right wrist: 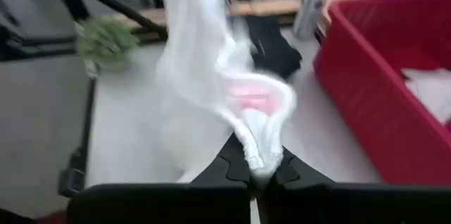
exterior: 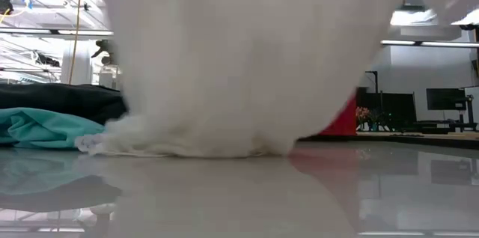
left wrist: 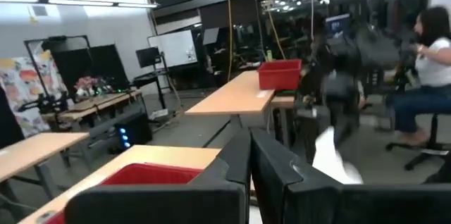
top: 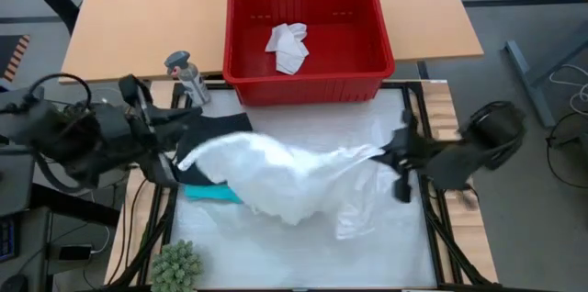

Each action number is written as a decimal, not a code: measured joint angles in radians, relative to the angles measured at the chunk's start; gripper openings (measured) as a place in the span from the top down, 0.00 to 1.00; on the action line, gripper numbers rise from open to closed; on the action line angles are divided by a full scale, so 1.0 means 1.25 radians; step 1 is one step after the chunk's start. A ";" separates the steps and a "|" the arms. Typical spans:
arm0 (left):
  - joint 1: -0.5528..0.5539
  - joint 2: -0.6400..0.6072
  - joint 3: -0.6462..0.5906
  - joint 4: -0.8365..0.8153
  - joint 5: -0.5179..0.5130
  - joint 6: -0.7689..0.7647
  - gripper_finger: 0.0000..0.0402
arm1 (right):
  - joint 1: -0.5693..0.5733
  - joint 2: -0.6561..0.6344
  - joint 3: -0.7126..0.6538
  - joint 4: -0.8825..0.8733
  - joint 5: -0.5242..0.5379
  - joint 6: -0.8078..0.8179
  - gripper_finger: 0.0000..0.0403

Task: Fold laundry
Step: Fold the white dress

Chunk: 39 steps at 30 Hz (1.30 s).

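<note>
- The large thin white cloth garment (top: 276, 177) hangs from the right gripper at the table's centre, sagging onto the glossy white tabletop (top: 303, 255). It looks sheer and limp, so a slack middle could bunch into a crooked fold.
- The red plastic basket (top: 367, 76), rigid and ribbed, sits at 12 o'clock holding a crumpled white cloth (top: 288, 47).
- The black garment (top: 220, 129) and flat teal garment (top: 216, 194) lie at 9 o'clock under the sheet; dragging could snag them.
- The right gripper (right wrist: 255, 171), at 3 o'clock, pinches a twisted corner; such a thin bite may slip.
- The left gripper (top: 180, 158), at 9 o'clock, is shut and empty.
</note>
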 joint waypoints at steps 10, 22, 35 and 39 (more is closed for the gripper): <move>-0.004 0.001 -0.005 -0.313 0.105 -0.272 1.00 | 0.024 0.085 -0.001 0.011 -0.050 -0.044 0.94; 0.146 0.066 -0.201 -0.591 0.463 -0.483 0.73 | 0.023 0.042 -0.001 0.043 -0.050 -0.041 0.94; 0.291 0.131 -0.361 -0.496 0.650 -0.502 0.40 | 0.023 0.042 -0.001 0.043 -0.050 -0.047 0.94; 0.304 0.180 -0.370 -0.458 0.674 -0.489 0.40 | 0.023 0.042 -0.001 0.043 -0.050 -0.047 0.94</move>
